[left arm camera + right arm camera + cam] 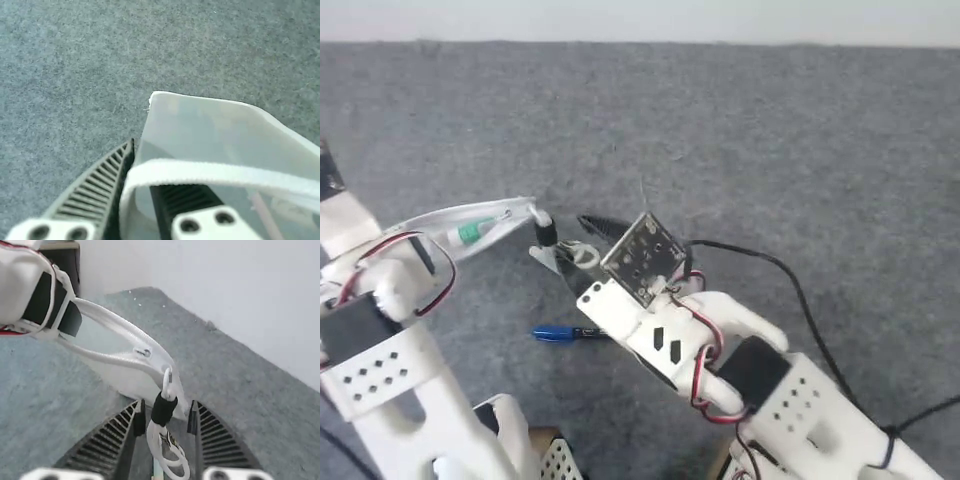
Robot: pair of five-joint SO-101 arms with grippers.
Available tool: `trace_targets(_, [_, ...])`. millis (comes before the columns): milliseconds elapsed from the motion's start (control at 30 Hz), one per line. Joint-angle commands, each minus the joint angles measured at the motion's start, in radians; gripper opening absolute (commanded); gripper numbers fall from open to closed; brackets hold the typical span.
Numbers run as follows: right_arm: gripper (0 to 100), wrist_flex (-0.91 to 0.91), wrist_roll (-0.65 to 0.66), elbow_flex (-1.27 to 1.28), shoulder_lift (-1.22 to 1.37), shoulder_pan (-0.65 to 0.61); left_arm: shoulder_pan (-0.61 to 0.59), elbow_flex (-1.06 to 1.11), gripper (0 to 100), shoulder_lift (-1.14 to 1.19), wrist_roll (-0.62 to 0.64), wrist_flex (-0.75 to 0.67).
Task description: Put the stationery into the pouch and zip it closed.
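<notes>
Left arm [385, 370] sits near left on my feed, forearm rising toward the left edge. Left gripper [145, 172] is clamped on the pouch [210, 130] wall, one finger on each side of it. Right arm [760, 375] comes in from near right, stretched low toward far left, wrist rolled with the camera board up. Right gripper [165, 407] points at the left one, fingers [115, 435] parted with a gap between them. The two grippers are near each other, not touching.
</notes>
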Motion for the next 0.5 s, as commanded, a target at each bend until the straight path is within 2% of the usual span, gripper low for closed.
trace_targets(0, [13.3, 0.288, 0.037, -0.190, -0.036, 0.016, -0.009, -0.015, 1, 0.008, -0.011, -0.035])
trace_targets(467, [13.3, 0.596, 0.193, -0.201, -0.035, 0.018, -0.009, -0.015, 1, 0.008, -0.011, -0.034])
